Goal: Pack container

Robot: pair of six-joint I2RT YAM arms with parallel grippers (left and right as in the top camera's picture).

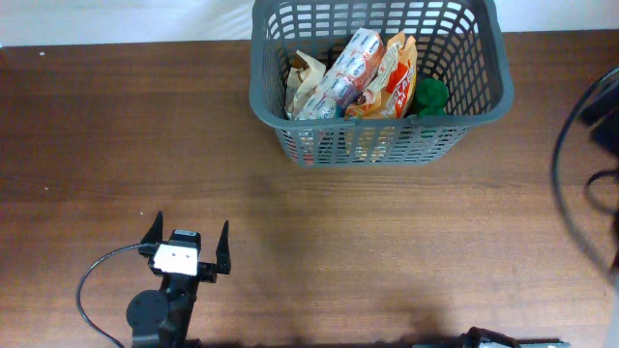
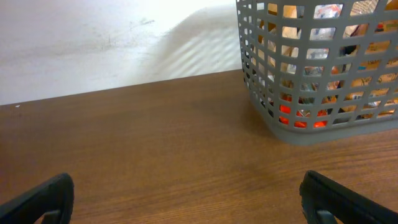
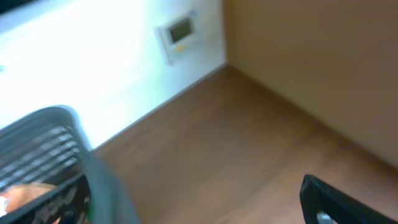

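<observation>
The dark grey basket [image 1: 480,97] stands at the back of the table, right of centre. It holds white and red snack packets [image 1: 345,70], an orange bag [image 1: 392,82], a tan paper bag [image 1: 305,77] and a green item [image 1: 430,95]. My left gripper [image 1: 190,224] is open and empty over bare table near the front left, far from the basket. In the left wrist view the basket [image 2: 273,112] is ahead to the right of the open left gripper [image 2: 186,199]. My right gripper [image 3: 193,196] looks open and empty; the basket rim [image 3: 102,180] is blurred at its left.
Black cables [image 1: 578,135] hang over the table's right edge. A white wall [image 2: 93,43] runs behind the table. The right wrist view shows a wall panel [image 3: 179,31] and a wooden surface [image 3: 311,74]. A bit of the right arm [image 1: 503,340] shows at the front edge.
</observation>
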